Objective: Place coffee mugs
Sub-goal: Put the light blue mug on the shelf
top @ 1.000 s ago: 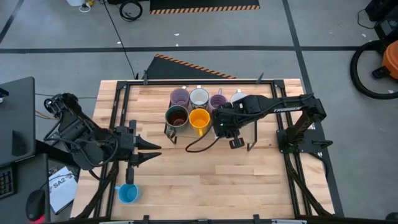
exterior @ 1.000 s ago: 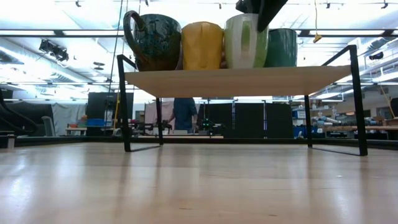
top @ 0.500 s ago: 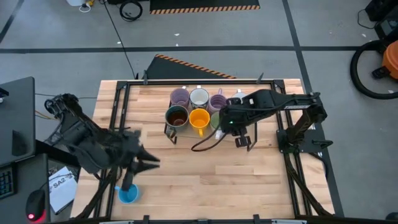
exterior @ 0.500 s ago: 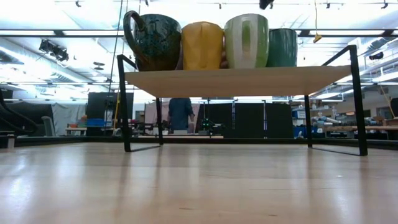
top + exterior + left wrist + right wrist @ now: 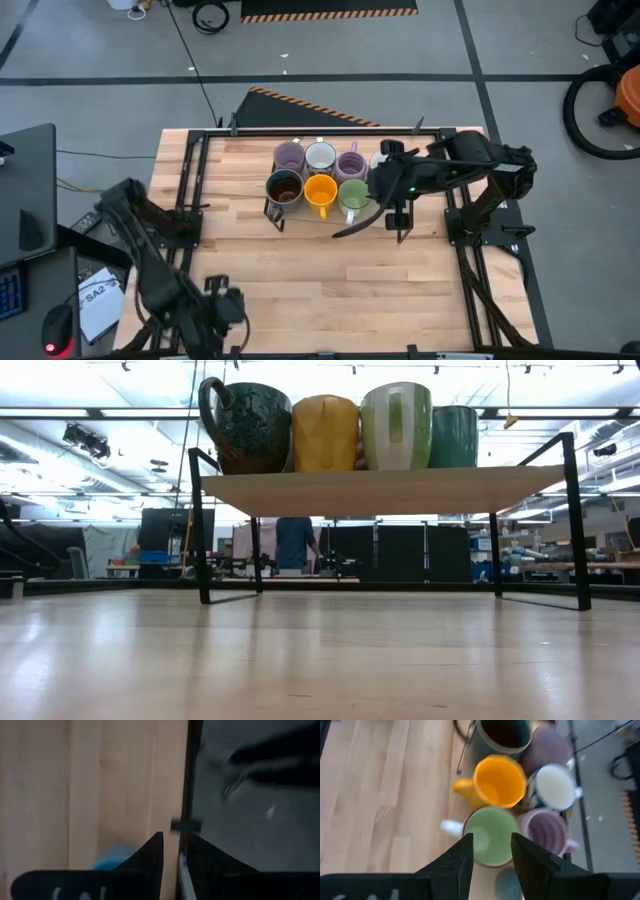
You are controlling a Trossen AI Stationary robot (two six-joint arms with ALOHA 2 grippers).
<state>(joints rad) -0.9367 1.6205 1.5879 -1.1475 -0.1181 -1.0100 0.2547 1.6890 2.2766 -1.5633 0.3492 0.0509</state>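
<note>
Several coffee mugs stand on a raised wooden shelf: two lavender, a white one, a dark brown one, an orange one and a green one. My right gripper hangs open above the green mug, clear of it. My left gripper is open at the table's near left corner, pointing down. The blue mug shows partly behind one of its fingers; in the high view the left arm hides it.
The shelf stands on thin black wire legs at the table's far middle. A black frame rail runs along the table edge beside my left gripper, with floor beyond. A dark cable hangs from my right arm over the shelf. Bare wood fills the near middle.
My left gripper has swung toward the table's near edge, sunk and tipped downward over the place of the blue mug. My right gripper has risen off the shelf; the green mug it stood over now shows on the shelf.
</note>
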